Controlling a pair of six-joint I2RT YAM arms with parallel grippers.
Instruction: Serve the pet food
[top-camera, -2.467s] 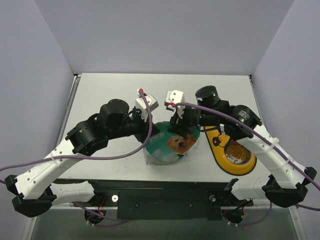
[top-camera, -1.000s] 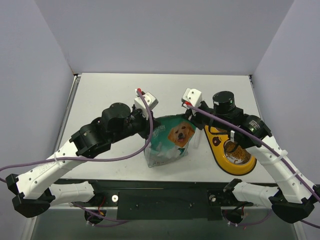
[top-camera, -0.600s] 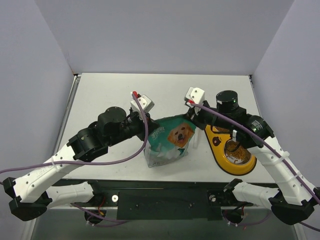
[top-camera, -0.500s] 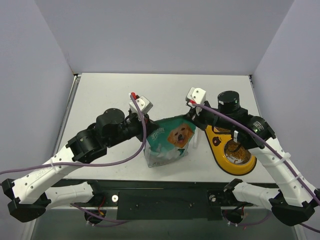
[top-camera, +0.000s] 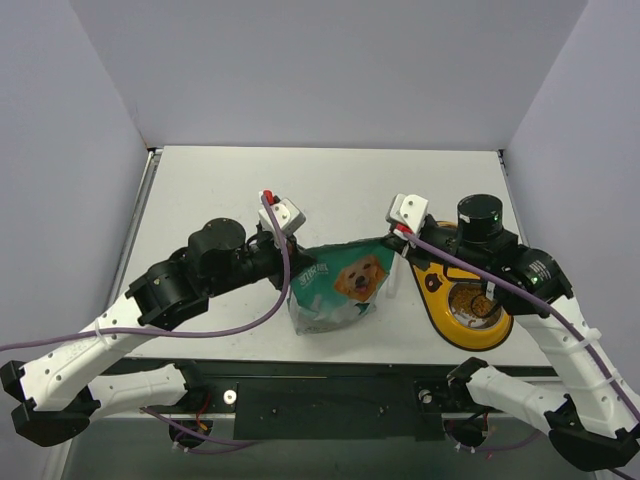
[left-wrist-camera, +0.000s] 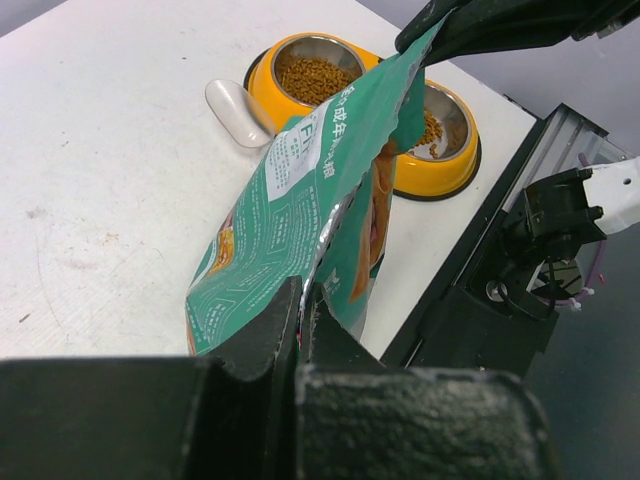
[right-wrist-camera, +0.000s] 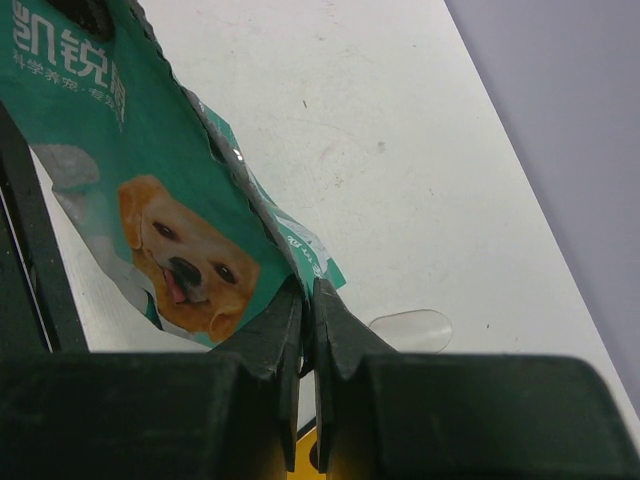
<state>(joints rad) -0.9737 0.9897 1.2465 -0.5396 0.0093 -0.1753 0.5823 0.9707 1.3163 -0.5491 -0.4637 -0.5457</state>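
Note:
A teal-green bag (top-camera: 335, 290) with a dog picture stands at the table's front middle, its top edge stretched between both grippers. My left gripper (top-camera: 291, 267) is shut on the bag's left top corner (left-wrist-camera: 303, 290). My right gripper (top-camera: 392, 243) is shut on the right top corner (right-wrist-camera: 308, 285). The pet food (left-wrist-camera: 312, 78), golden-brown kibble, lies in both wells of a yellow double bowl (left-wrist-camera: 430, 178) right of the bag. In the top view the right arm hides part of that bowl (top-camera: 438, 310), with kibble (top-camera: 470, 303) showing in the near well.
A clear plastic scoop (left-wrist-camera: 235, 108) lies on the table beside the bowl's far well, and shows beyond the bag's corner (right-wrist-camera: 410, 330) in the right wrist view. The table's front edge and black rail (left-wrist-camera: 520, 270) run just past the bag.
The right gripper has drawn away to the right, and the left one has stayed nearly in place. The bag's top edge now runs wider and tauter between them.

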